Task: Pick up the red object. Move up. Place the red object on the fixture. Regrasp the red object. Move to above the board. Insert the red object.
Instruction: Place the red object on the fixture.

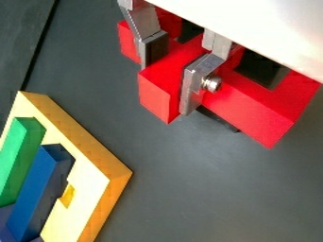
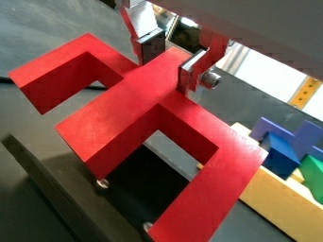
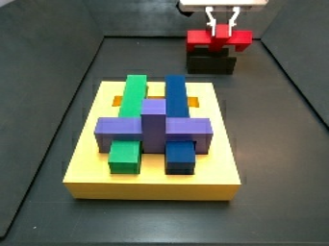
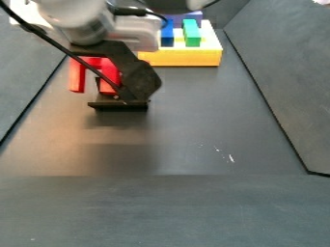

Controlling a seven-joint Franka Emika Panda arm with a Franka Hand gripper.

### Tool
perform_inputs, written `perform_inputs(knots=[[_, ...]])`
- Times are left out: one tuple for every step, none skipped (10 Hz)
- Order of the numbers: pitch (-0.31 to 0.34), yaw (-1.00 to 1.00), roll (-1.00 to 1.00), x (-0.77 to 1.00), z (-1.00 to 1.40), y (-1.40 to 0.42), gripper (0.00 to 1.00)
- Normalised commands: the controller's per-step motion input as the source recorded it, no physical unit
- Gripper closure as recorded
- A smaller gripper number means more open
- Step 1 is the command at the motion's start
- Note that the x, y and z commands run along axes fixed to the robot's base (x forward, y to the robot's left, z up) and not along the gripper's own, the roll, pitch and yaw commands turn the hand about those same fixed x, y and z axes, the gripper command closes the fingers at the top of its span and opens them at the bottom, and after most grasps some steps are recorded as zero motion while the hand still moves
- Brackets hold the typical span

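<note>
Red plastic object (image 2: 139, 118) atop dark boxy fixture (image 3: 211, 63), we see gripper (image 1: 175, 59) plates clamped on its stub, yellow board (image 3: 90, 163) well apart.

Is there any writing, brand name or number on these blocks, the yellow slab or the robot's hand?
None: no view shows a letter, number or logo.
The red object, the fixture under it, the board and its green, blue and purple blocks are all plain.
The gripper, its jaws around the red object's stub, bears only a screw, no markings.
</note>
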Motion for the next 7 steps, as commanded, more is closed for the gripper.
perform_inputs(knots=[[-0.311, 0.21, -0.04, -0.13, -0.26, 0.0, 1.0], [-0.24, 0.26, 0.0, 0.0, -0.4, 0.0, 1.0], [-0.157, 0.28, 0.02, 0.0, -0.38, 0.0, 1.0], [0.0, 0.21, 0.23, -0.15, -0.24, 0.0, 1.0], [0.071, 0.01, 0.26, 0.0, -0.24, 0.0, 1.0], [0.011, 0.0, 0.23, -0.12, -0.26, 0.0, 1.0], [0.0, 0.0, 0.13, -0.07, -0.21, 0.0, 1.0]])
